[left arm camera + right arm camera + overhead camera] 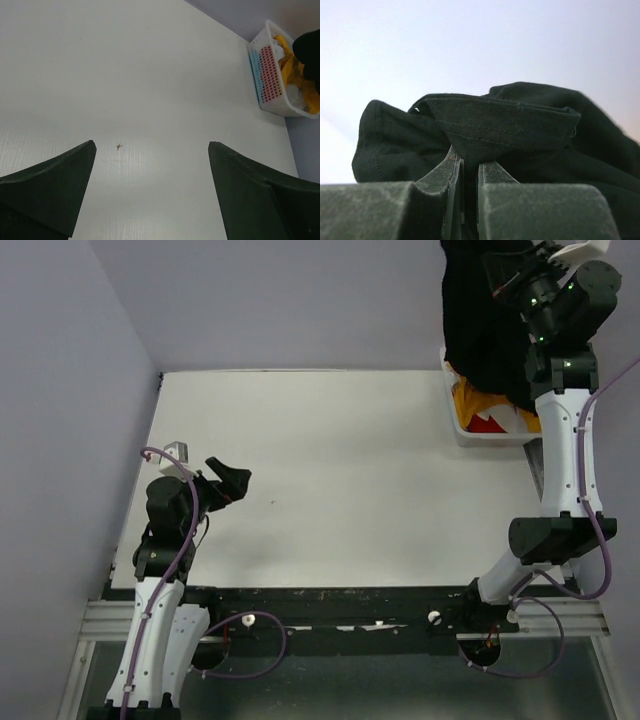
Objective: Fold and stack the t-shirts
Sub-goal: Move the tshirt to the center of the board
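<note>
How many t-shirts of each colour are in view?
Black: 1, the plain black cloth t-shirt, pinched in the right gripper above the white slatted plastic basket
Yellow: 1, the mustard-yellow cloth shirt in the basket
Red: 1, the red cloth shirt in the basket
White: 1, the white cloth shirt in the basket, mostly hidden
Total: 4

The table (pixel 350 490) was white, flat and matte, with a fine ribbed texture that showed in the left wrist view (pixel 150 75). A white slatted plastic basket (pixel 490 440) stood directly on it at the far right corner, close to the right edge (pixel 267 75). Near the middle, toward the left, a small dark speck (pixel 273 503) lay on the surface (pixel 119 146), well apart from the basket.
</note>
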Controlling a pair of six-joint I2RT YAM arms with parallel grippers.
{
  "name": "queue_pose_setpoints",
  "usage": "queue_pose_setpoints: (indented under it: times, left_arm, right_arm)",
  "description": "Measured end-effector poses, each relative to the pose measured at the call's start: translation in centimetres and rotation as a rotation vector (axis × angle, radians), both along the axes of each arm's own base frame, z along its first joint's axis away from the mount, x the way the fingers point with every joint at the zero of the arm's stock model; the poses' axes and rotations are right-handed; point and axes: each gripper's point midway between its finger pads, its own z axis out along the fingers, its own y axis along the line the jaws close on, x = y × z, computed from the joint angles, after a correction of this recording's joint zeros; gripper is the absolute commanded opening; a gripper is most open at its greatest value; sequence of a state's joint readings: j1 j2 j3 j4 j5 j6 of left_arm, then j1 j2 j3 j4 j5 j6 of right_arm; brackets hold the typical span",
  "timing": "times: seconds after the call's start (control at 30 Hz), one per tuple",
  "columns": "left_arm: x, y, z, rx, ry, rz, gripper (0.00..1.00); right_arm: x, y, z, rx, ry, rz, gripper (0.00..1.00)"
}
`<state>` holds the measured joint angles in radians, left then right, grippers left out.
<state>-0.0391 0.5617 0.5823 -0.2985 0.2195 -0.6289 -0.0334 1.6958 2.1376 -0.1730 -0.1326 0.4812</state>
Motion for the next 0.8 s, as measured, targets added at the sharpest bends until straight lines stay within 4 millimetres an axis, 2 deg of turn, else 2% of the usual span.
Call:
queue_pose_setpoints:
  times: [0.07,0.13,0.23,0.3,0.37,0.47,0.57,0.6,0.63,0.67,0.77,0.8]
  left_arm:
    - [-0.2,-0.2,0.1,-0.011,-0.013,-0.009,0.99]
    - [-0.4,-0.5,0.2,-0.029,-0.029,-0.022,0.99]
    - [-0.9,-1.1,-0.1,-0.067,-0.047,-0.045,0.99]
    - [-1.1,-1.5,-0.3,-0.095,-0.051,-0.057,0.99]
    - [-1.5,-1.8,-0.6,-0.124,-0.05,-0.068,0.99]
    - [-1.8,-2.1,-0.4,-0.152,-0.052,-0.073,0.99]
    - [-2.2,-2.1,0.0,-0.172,-0.05,-0.067,0.99]
    - [-2.4,-2.1,0.0,-0.176,-0.047,-0.063,0.99]
    - [-2.6,-2.0,0.0,-0.179,-0.04,-0.055,0.99]
    - [-2.7,-1.9,-0.1,-0.18,-0.034,-0.048,0.99]
    - [-3.2,-1.5,-0.3,-0.178,-0.01,-0.023,0.99]
    - [-3.3,-1.4,-0.4,-0.177,-0.005,-0.018,0.99]
  right_arm:
    - [-1.6,4.4,0.3,-0.006,-0.001,0.176,0.01]
    - [-3.7,10.1,-0.2,-0.026,0.011,0.343,0.01]
    - [-8.0,20.8,-2.3,-0.056,0.056,0.615,0.01]
    - [-10.9,25.9,-4.0,-0.069,0.097,0.762,0.01]
    - [-13.3,29.4,-5.6,-0.082,0.138,0.865,0.01]
    - [-14.8,31.6,-6.9,-0.075,0.175,0.929,0.01]
    - [-15.0,31.9,-8.6,-0.045,0.208,0.916,0.02]
    - [-14.7,31.4,-9.6,-0.038,0.234,0.878,0.04]
    - [-13.8,30.6,-11.9,-0.034,0.285,0.804,0.06]
    - [-13.9,29.8,-12.0,-0.031,0.29,0.771,0.08]
    - [-13.1,26.3,-15.6,-0.021,0.349,0.568,0.21]
    - [-13.1,24.4,-17.8,-0.023,0.385,0.482,0.27]
